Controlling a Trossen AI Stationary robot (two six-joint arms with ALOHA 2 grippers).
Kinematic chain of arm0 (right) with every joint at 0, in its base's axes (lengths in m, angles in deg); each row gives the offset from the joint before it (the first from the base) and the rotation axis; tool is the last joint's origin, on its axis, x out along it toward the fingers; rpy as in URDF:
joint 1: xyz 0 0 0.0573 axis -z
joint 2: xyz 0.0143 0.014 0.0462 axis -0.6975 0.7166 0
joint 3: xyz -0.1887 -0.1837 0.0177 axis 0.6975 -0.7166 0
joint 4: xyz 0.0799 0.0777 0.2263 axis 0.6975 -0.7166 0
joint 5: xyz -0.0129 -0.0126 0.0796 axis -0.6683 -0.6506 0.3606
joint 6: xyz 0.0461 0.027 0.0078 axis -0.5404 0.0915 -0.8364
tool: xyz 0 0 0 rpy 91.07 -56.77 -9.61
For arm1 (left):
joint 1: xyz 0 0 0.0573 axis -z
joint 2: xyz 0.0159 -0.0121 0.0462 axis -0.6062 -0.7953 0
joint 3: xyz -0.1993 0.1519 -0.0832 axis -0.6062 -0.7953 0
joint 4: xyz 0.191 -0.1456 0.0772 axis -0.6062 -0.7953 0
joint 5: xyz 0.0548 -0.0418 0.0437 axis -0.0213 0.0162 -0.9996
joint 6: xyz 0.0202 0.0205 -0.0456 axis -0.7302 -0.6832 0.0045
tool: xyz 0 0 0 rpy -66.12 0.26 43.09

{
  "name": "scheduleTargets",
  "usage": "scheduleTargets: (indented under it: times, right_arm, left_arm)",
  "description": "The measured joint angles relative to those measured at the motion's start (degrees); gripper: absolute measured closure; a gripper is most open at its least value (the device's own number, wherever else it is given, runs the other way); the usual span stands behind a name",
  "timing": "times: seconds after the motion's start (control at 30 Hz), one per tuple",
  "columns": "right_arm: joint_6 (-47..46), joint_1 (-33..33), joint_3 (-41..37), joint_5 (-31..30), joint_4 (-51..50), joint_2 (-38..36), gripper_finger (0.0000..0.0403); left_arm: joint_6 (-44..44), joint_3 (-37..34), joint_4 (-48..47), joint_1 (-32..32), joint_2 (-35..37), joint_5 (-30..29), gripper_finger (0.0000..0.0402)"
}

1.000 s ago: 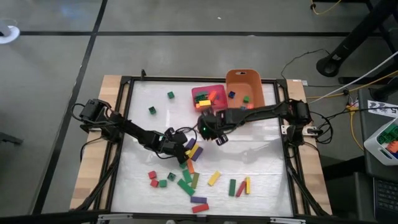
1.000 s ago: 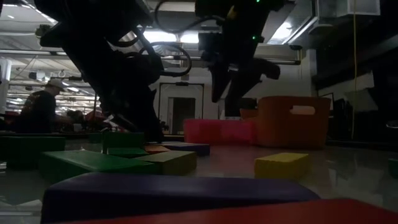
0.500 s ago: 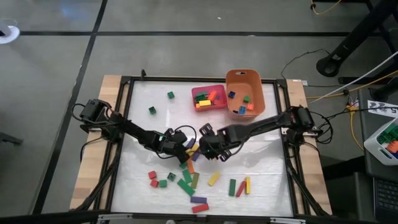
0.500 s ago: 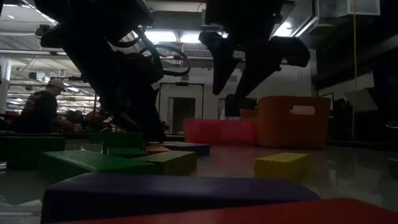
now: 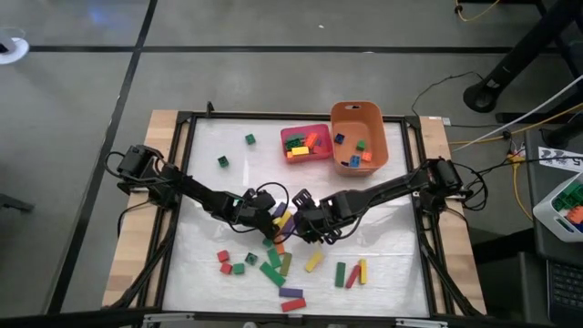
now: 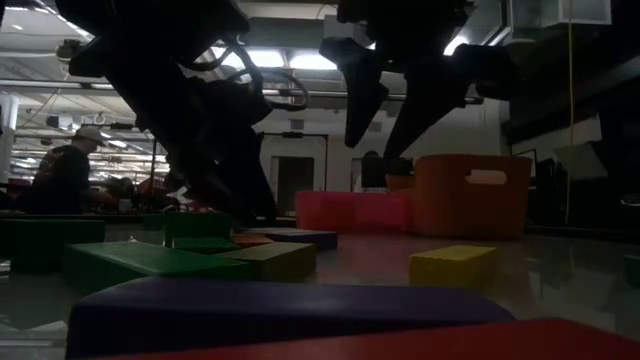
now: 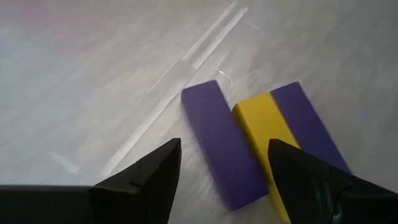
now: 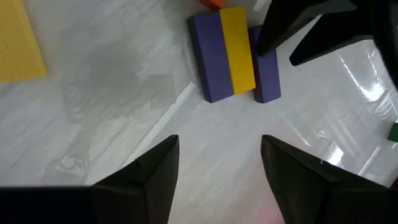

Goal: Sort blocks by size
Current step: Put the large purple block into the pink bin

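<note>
Yellow bar (image 7: pixel 267 143) between two purple bars (image 7: pixel 217 146); pink tray (image 5: pixel 307 142), orange tub (image 5: pixel 359 114), seemingly plain.

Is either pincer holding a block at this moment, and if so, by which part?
Nothing is held. The left pincer and the right pincer are both open and empty above the purple-yellow-purple bars.

Grey floor (image 5: pixel 82 109) crossed by dark lines; a workshop with bright ceiling lights (image 6: pixel 25 18), where a person (image 6: pixel 62 178) sits.
</note>
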Motion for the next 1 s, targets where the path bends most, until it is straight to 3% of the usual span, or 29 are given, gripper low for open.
scheduleTargets:
  times: [0.6, 1.0]
  right_arm:
    - [0.00, 0.09, 0.00, -0.31, -0.05, 0.02, 0.0176]
    - [-1.36, -4.31, 0.01, 9.93, -1.86, 0.02, 0.0176]
  left_arm:
    - [0.24, 0.02, -0.36, -0.53, -2.05, -0.04, 0.0174]
    - [-5.15, 0.22, -1.63, -3.73, -4.02, -0.30, 0.0184]
